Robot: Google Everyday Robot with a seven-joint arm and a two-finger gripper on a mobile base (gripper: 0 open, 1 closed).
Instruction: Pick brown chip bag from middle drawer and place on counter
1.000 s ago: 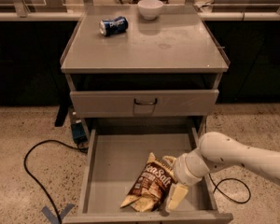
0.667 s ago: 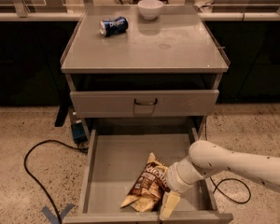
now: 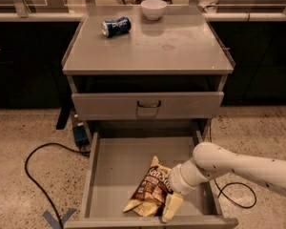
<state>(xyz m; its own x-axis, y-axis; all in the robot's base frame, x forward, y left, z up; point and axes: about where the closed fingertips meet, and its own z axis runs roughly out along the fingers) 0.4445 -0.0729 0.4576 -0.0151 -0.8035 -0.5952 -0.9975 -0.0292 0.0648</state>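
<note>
The brown chip bag [image 3: 150,189] lies crinkled on the floor of the open middle drawer [image 3: 115,168], near its front right. My gripper [image 3: 168,204] reaches in from the right on a white arm [image 3: 238,168] and sits low in the drawer, right against the bag's right edge, close to the drawer's front wall. The bag still rests on the drawer floor. The grey counter [image 3: 152,49] is the cabinet's top, above and behind.
A dented blue soda can [image 3: 116,26] and a white bowl [image 3: 154,8] sit at the back of the counter. The upper drawer front [image 3: 148,105] is closed. Black cables [image 3: 35,173] and a blue box [image 3: 79,134] lie on the floor beside the cabinet.
My arm has swung left and lower in the drawer. The gripper has gone from just right of the bag to pressing against its right edge. The bag has hardly moved.
</note>
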